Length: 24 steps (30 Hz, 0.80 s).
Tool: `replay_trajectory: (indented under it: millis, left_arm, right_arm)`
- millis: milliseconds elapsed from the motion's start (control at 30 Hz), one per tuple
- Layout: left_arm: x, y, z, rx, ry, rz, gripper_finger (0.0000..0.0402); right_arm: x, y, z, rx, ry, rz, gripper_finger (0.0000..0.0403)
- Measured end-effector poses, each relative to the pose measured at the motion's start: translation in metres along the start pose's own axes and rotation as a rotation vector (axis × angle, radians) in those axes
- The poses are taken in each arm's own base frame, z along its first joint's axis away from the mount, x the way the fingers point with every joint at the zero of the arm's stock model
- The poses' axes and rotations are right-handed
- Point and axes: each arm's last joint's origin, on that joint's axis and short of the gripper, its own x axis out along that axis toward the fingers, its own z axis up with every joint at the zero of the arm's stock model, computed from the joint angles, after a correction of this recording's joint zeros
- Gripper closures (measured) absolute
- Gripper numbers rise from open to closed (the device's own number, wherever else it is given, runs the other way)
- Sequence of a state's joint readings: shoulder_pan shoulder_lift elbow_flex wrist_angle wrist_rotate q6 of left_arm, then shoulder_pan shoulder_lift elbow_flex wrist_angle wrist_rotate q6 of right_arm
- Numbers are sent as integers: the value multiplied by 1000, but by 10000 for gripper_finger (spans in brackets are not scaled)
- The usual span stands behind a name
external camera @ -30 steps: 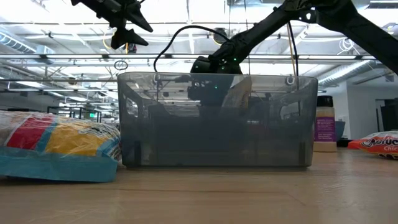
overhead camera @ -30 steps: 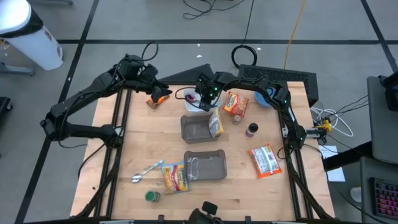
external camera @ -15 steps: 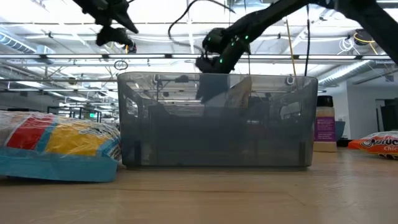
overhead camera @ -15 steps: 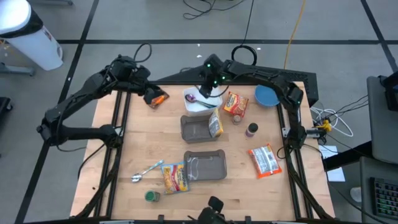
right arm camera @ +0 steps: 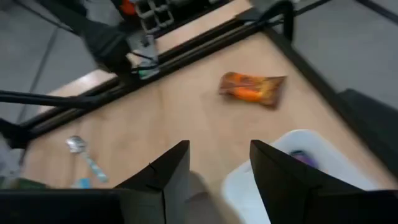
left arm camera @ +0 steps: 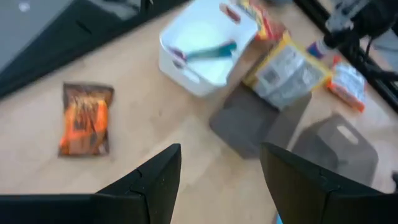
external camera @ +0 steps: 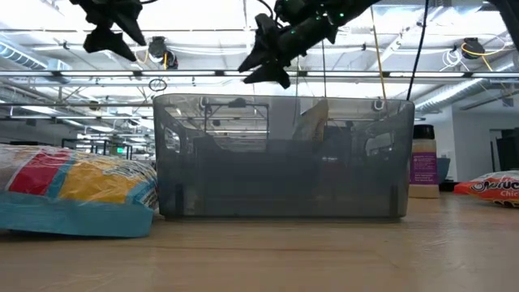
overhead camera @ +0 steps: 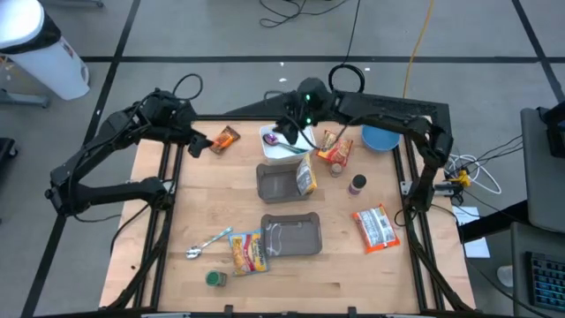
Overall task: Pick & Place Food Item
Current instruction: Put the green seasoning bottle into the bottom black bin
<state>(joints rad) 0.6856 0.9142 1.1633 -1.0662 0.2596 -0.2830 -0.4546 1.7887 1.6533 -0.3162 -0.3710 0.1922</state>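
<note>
An orange snack packet [overhead camera: 224,139] lies flat on the table's far left part, also seen in the left wrist view [left arm camera: 86,118]. My left gripper [overhead camera: 196,141] hovers open just left of it, with nothing between its fingers [left arm camera: 221,152]. My right gripper [overhead camera: 287,132] hangs open and empty above the white bin [overhead camera: 284,147], high over the table in the low view [external camera: 263,53]. The bin holds a teal and purple utensil [left arm camera: 208,51]. A yellow food packet [overhead camera: 306,177] leans on the right wall of a grey tray [overhead camera: 275,183].
A second grey tray [overhead camera: 291,235] sits near the front with a packet [overhead camera: 249,253], a spoon [overhead camera: 207,243] and a green lid [overhead camera: 214,278] to its left. Right of centre are two more packets [overhead camera: 334,148] [overhead camera: 375,227], a small bottle [overhead camera: 357,184] and a blue bowl [overhead camera: 380,137].
My left gripper has drawn back from the orange packet toward the table's left edge; the packet stays flat where it was. My right gripper has risen from the white bin to well above it and tipped closer to level.
</note>
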Motion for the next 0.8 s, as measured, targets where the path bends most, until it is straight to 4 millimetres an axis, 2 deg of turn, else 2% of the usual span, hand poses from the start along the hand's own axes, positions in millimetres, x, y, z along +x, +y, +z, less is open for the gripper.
replay_trajectory:
  millis: [200,433,567,800]
  left_arm:
    - [3,-8,-9,17,91,-22,172]
    - [14,-20,-10,24,157,-70,172]
    - [28,-28,-9,23,222,-110,172]
    - [60,-42,-8,9,367,-144,172]
  right_arm:
    - [0,20,-42,73,-116,96,243]
    - [-24,24,-93,211,-303,215,243]
    - [-41,24,-118,291,-385,280,243]
    - [-63,31,-149,366,-376,330,243]
